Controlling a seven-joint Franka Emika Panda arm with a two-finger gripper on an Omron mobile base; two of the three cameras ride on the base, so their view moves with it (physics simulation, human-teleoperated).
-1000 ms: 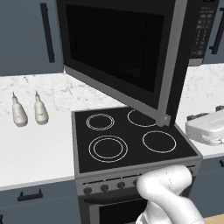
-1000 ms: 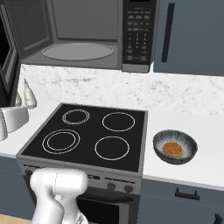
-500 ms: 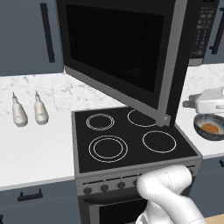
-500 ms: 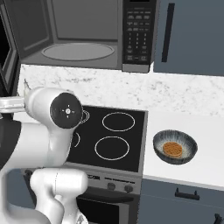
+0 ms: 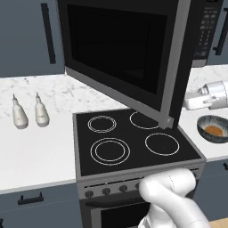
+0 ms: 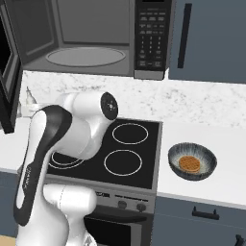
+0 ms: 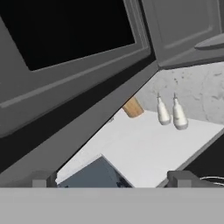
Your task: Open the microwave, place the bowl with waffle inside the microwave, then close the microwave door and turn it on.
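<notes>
The microwave (image 6: pixel 91 38) stands with its microwave door (image 5: pixel 129 58) swung wide over the stove (image 6: pixel 120 153). Right of the stove, on the counter (image 6: pixel 211 144), the bowl (image 6: pixel 192 161) holds the waffle (image 6: pixel 189 163), untouched. The gripper (image 7: pixel 111 179) is spread, empty, at the inner side of the door; risk: striking it when swinging toward the bowl

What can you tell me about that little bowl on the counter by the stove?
The bowl is small, round and dark grey with a lighter rim, looking like glazed ceramic. It sits upright on the white counter just right of the stove, apart from it. The waffle, round and orange-brown, lies flat inside. Nothing else touches it.
</notes>
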